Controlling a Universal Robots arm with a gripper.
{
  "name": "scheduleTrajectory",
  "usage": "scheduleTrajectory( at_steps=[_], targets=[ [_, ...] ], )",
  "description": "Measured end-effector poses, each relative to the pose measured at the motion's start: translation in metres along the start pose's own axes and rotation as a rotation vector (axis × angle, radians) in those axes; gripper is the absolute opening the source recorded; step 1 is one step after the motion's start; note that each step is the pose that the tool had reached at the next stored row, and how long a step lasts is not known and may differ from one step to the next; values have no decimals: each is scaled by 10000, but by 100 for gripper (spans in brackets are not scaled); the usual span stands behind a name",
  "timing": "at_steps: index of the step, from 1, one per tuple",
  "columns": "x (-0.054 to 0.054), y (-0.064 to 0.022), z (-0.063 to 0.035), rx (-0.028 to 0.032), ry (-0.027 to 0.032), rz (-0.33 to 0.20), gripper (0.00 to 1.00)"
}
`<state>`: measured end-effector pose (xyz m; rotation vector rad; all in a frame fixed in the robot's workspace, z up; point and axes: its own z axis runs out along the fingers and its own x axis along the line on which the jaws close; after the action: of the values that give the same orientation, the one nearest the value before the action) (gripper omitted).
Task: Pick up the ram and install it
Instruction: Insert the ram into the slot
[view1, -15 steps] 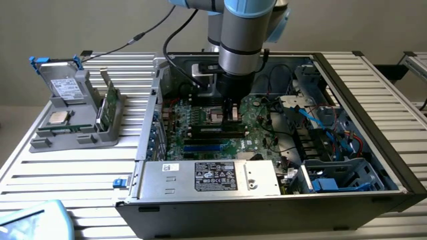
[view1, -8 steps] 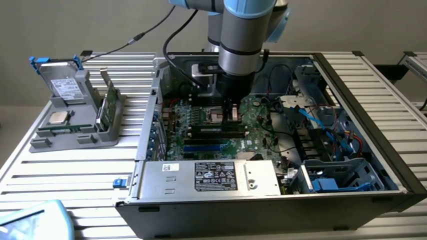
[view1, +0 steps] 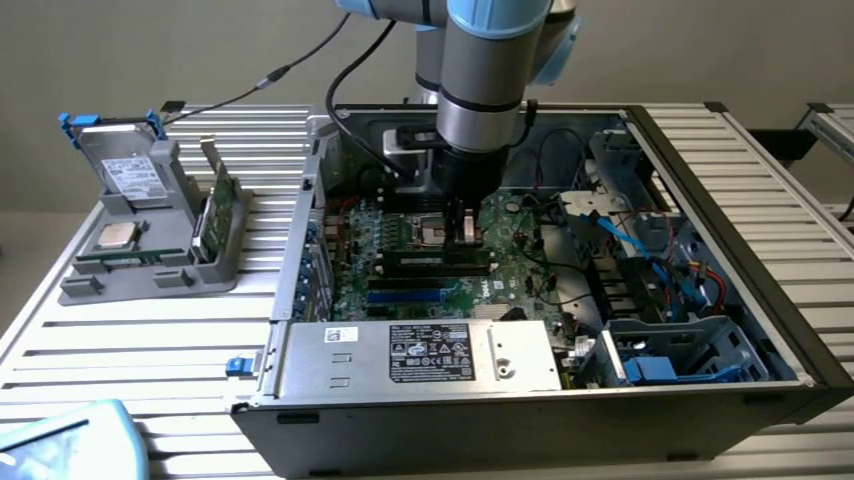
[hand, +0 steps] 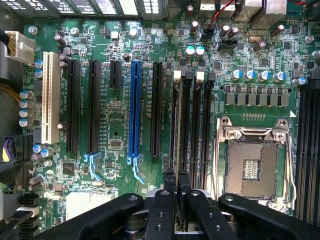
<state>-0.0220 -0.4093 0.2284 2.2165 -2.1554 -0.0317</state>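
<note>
Slatted surface (view1: 134, 340) bore the open computer case (view1: 534, 440); inside, pincer (hand: 176, 180) sat clamped on the ram (hand: 183, 125), edge-on just above the black memory slots (hand: 205, 130) beside the CPU socket (hand: 252, 167); judged best held parallel to one slot, pressed evenly.

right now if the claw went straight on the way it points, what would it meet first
Probably the black memory slots beside the CPU socket: the shut claw points down at the motherboard just over them. The gap between them is unclear.
</note>
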Motion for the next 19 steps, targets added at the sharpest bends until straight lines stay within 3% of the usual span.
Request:
scheduleTrajectory(
  at_steps=[19],
  targets=[
    [-1,-2,27,1,1,0,13]
  ],
)
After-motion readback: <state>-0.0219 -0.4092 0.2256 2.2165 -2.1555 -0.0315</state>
